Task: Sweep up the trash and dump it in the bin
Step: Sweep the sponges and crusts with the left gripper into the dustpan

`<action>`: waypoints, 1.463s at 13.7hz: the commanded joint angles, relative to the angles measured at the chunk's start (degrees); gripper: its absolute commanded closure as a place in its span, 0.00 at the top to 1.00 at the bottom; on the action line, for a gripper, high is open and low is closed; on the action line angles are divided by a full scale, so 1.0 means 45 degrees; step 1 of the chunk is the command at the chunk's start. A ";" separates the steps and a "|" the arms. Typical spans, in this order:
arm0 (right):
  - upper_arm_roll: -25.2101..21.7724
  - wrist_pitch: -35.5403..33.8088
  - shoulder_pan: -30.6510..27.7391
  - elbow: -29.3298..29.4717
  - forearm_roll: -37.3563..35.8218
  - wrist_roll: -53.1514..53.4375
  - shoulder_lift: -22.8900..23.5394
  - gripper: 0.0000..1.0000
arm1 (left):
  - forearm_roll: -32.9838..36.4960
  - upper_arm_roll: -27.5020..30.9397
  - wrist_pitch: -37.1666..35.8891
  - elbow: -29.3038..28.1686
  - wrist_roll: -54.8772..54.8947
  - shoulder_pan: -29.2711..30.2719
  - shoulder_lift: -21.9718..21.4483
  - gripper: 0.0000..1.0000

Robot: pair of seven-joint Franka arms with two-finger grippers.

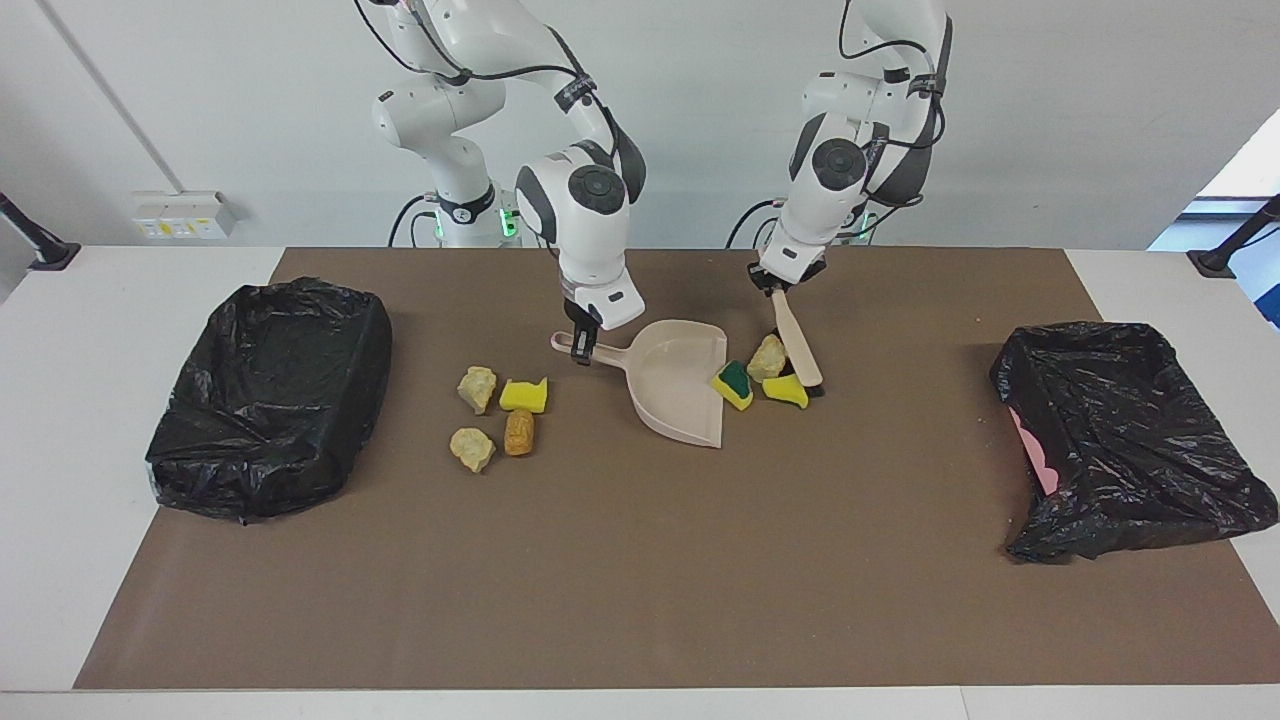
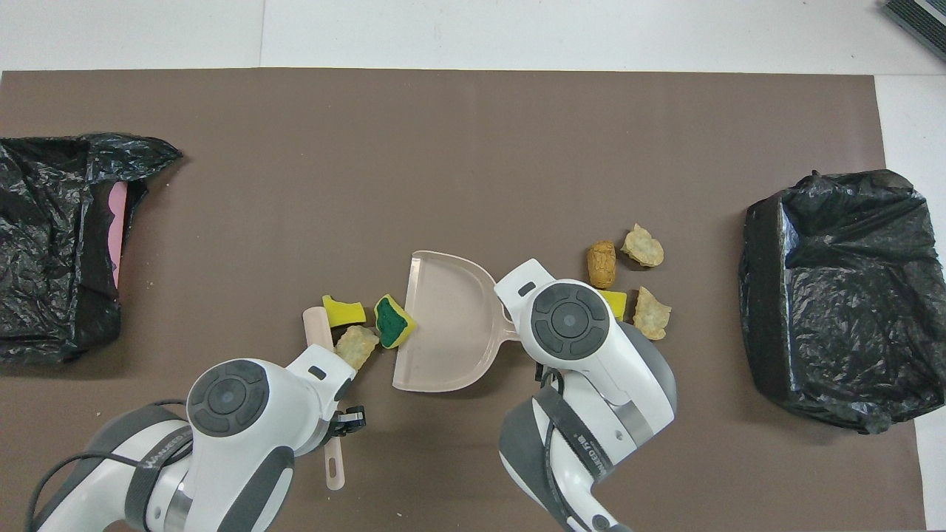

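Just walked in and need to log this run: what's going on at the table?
The two arms are sweeping trash. The right gripper holds the beige dustpan by its handle, mouth turned toward the left arm's end. The left gripper is shut on the brush, which is pressed up beside a green-backed sponge, a pale lump and a yellow sponge bit at the dustpan's lip. None is in the pan yet. Four more pieces lie toward the right arm's end, between the dustpan and a black-lined bin.
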 commanded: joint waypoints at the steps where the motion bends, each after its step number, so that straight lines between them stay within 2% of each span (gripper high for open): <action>1: 0.0032 0.0121 -0.0135 -0.0241 -0.0367 0.0187 -0.0087 0.00 | -0.0584 0.0134 0.0269 0.1099 0.0132 -0.0768 0.1054 0.00; 7: 0.0032 0.0102 -0.0135 -0.0241 -0.0367 0.0284 -0.0087 0.00 | -0.1814 0.0114 0.0562 0.2037 0.0210 -0.2604 0.1425 0.00; 10: 0.0032 0.0083 -0.0135 -0.0241 -0.0367 0.0285 -0.0087 0.00 | -0.1894 0.0095 0.0077 0.3169 0.0114 -0.2937 0.1894 0.00; 13: 0.0032 0.0102 -0.0135 -0.0241 -0.0367 0.0343 -0.0087 0.00 | -0.1894 0.0250 -0.2962 0.3950 0.0015 -0.2744 0.1174 0.00; 16: 0.0032 0.0102 -0.0135 -0.0241 -0.0367 0.0363 -0.0087 0.00 | -0.1797 0.0348 -0.5036 0.4071 -0.0704 -0.2295 0.0082 0.00; 20: 0.0032 0.0083 -0.0154 -0.0183 -0.0367 0.0382 -0.0068 0.00 | -0.1485 0.0251 -0.5649 0.3546 -0.2597 -0.2450 -0.0544 0.00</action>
